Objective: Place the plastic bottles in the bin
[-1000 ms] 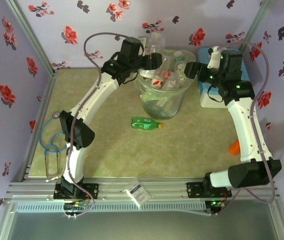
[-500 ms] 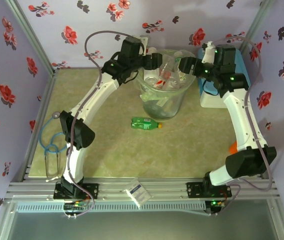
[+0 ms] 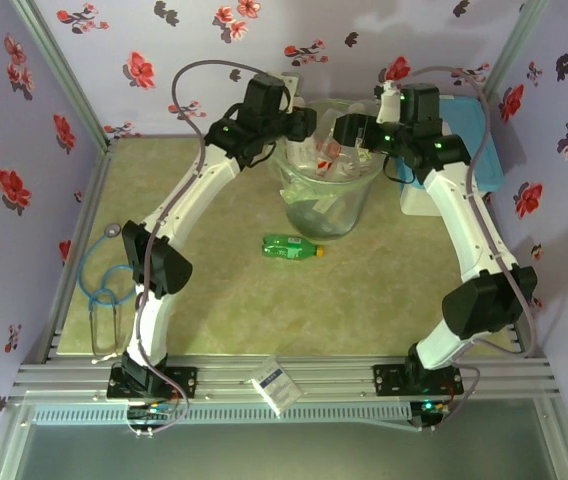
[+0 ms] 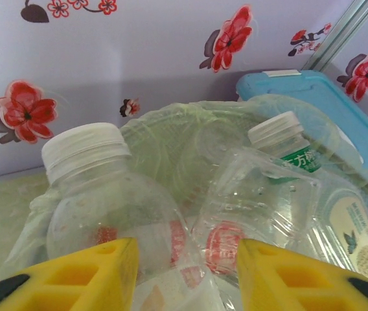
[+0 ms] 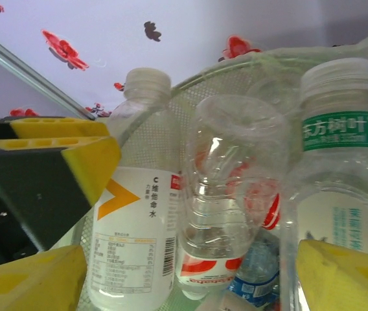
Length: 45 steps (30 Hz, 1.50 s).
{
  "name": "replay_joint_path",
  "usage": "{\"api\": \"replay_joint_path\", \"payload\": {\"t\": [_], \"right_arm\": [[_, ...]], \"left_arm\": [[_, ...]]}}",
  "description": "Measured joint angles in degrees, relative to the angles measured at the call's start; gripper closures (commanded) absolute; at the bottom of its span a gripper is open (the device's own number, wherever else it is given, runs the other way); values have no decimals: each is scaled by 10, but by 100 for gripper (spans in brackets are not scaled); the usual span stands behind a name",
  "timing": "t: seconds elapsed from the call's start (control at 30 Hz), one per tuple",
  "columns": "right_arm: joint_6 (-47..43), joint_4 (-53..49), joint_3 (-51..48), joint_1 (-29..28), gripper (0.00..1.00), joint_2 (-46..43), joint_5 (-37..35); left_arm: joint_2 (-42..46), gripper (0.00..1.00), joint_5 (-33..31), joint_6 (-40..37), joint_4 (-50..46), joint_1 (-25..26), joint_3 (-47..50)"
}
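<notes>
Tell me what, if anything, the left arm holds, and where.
Nothing is plainly held; its fingers are part open over the bin, near the white-capped bottle and the crushed bottle beside it.

Soft even light, faint shadows, wrist views slightly blurred

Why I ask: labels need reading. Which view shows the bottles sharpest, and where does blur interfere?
Right wrist: sharpest, print on the white-labelled bottle legible. Left wrist: soft, red label on the capped clear bottle smeared. Top external: evenly lit, bottles in the bin too small to read.
</notes>
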<state>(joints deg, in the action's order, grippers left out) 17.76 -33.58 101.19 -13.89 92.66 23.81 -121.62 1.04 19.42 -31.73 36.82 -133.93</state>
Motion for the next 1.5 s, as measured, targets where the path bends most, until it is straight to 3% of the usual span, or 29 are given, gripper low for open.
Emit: {"api": "replay_joint_path", "payload": {"t": [0.4,0.6,0.77,1.03,1.2,1.3,1.43,1.5], "right_arm": [[-8,-11,1,-5,16,7,-7],[-13,-25,27,-5,16,8,-11],[-17,-27,46,-5,16,7,-11],[-26,-45,46,-5,15,0,-12],[-37,-56,43,-5,15,-29,-15],[-45,-55,19,-5,14,-68,-16],[-54,-55,-15,-5,14,-124,-23],[-58,-55,-26,-5,14,-144,-30]], "left_arm": [[25,61,-19,-3,49,4,65],[45,38,-19,-4,61,7,92],[57,29,-17,-20,60,11,100],[125,22,-10,-48,68,13,126],[247,21,-10,-52,83,3,230],[339,21,-10,-31,97,-21,339],[440,15,-14,67,133,-69,523],[472,17,-22,141,155,-81,626]]}}
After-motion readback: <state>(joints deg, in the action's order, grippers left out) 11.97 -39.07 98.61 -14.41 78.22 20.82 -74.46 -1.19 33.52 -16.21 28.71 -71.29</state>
